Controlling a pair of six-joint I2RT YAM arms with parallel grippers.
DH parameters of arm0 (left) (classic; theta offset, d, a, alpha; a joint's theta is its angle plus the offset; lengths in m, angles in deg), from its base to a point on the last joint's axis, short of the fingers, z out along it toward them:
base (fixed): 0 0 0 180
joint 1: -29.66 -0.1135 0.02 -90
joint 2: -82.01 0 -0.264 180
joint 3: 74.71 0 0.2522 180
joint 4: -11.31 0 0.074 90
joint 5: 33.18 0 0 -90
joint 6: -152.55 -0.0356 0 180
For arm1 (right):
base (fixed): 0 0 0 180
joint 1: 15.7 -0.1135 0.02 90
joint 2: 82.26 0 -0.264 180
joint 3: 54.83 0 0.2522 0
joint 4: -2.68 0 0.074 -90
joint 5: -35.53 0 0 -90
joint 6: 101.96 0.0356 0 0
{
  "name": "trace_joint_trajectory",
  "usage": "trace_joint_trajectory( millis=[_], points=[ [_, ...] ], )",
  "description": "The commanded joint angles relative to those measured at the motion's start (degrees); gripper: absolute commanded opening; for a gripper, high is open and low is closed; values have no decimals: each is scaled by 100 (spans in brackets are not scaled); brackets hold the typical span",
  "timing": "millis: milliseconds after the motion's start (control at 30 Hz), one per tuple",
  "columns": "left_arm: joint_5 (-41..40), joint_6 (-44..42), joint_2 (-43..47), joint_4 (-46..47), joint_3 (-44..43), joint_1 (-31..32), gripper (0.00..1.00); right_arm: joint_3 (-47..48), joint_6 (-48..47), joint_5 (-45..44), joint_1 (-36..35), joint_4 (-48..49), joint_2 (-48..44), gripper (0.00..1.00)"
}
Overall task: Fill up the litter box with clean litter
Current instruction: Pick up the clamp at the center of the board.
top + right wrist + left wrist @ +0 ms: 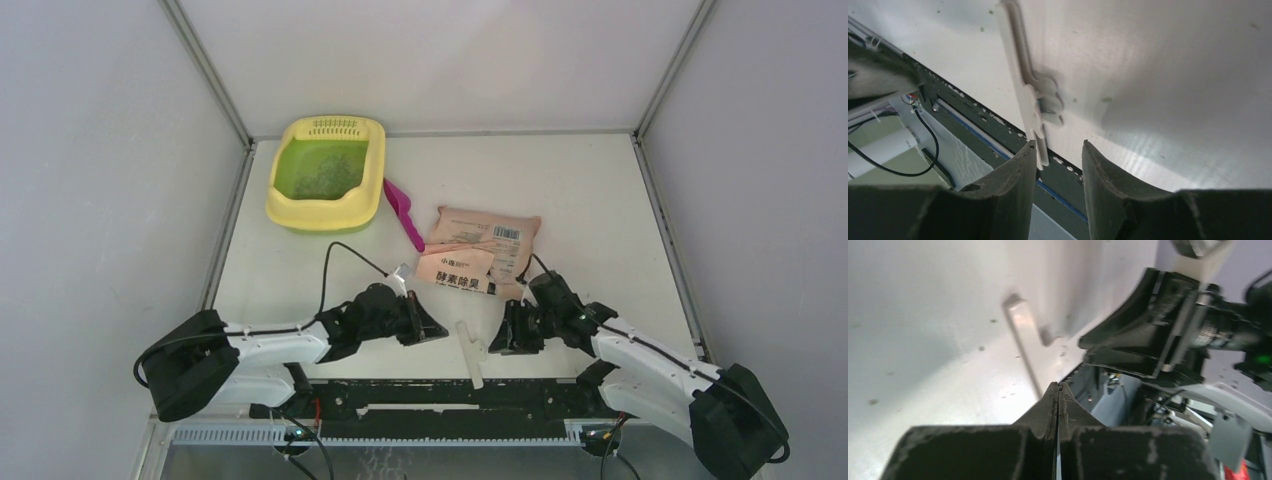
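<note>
- A white table [590, 190] stands between pale grey walls, with a black rail [440, 395] along its near edge under my two arms.
- The litter box [322, 213] sits well ahead of my left gripper [437, 330] and off to its left, in the table's far left corner, grille end farthest from me.
- The clean litter [335, 178] shows as a thin speckled scatter on the box's green floor.
- A magenta scoop [403, 213] lies just to the right of the box; I cannot tell whether the two touch.
- A peach printed bag [480, 250] lies flat just ahead of my right gripper [505, 340], the scoop's handle ending near its left edge.
- A long white clip [470, 352] lies on the table between my two grippers, its near end reaching the rail.
- My left jaws are pressed tight together with nothing between them, low over the table and pointing toward the clip.
- My right jaws stand parted and hold nothing; the clip's near end lies just beside one finger [1013, 185], outside the gap.
</note>
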Motion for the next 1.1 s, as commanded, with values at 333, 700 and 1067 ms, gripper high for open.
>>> trace_joint_trajectory(
  millis=[333,700,1067],
  points=[
    [-346,-324,116,-857,35,14,48,33,239,-13,-552,1843,941,35],
    [-191,-177,169,-288,265,17,62,40,265,197,-652,2125,1187,0],
    [128,43,562,1456,616,13,62,90,817,1604,61,2139,-363,0]
  ],
)
